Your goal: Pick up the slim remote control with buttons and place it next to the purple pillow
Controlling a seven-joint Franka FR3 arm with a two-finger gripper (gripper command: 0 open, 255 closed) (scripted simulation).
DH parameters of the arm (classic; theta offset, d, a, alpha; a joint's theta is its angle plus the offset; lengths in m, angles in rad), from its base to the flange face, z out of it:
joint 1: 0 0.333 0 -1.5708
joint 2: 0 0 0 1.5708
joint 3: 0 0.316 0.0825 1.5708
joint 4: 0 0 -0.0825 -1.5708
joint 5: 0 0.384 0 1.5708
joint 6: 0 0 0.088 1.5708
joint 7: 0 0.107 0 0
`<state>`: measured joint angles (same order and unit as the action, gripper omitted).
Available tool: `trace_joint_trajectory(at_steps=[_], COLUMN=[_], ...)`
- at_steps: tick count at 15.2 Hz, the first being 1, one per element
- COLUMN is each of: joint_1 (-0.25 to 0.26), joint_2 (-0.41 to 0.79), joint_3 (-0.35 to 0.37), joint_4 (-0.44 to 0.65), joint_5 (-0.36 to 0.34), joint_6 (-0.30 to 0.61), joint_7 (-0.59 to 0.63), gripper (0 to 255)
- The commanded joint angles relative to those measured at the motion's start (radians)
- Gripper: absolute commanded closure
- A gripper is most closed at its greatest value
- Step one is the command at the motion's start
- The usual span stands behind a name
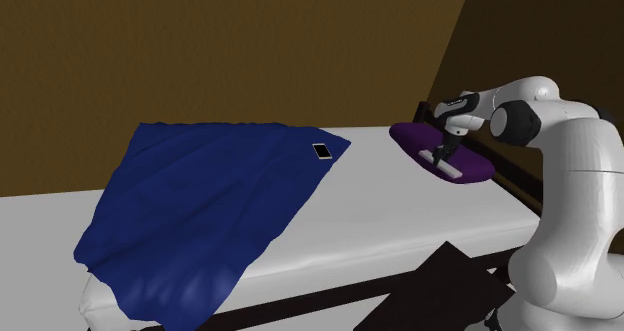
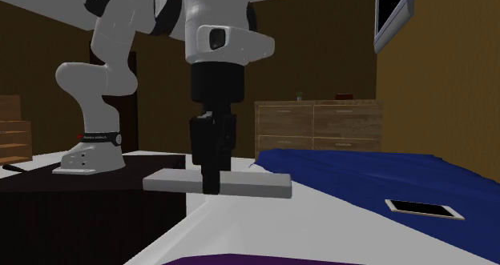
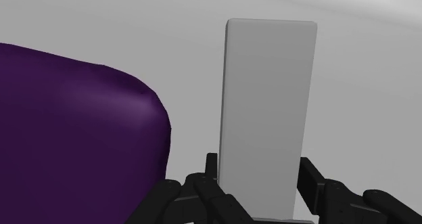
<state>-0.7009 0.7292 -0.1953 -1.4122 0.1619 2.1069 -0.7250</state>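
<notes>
The remote (image 3: pixel 270 101), drawn as a plain grey slab with no buttons I can make out, hangs just beside the purple pillow (image 3: pixel 74 135) and looks a little clear of the bed (image 1: pixel 400 219). Imo the risk is letting go from up here: it could bounce or slide on the mattress, or tip onto the pillow's edge instead of landing next to it. It sits crosswise in the pincer (image 3: pixel 260 189), which is pinching it near its middle, both ends sticking out.
</notes>
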Motion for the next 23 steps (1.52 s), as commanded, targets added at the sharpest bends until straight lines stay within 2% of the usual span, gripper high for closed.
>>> trace_joint_trajectory(at_steps=[1,23], joint_1=[-0.001,-0.018], joint_2=[0.013,0.206], joint_3=[0.002,0.029], joint_4=[-0.007,0.017], joint_5=[0.003,0.031], joint_6=[0.021,0.190], joint_7=[-0.002,-0.017], gripper=[255,255])
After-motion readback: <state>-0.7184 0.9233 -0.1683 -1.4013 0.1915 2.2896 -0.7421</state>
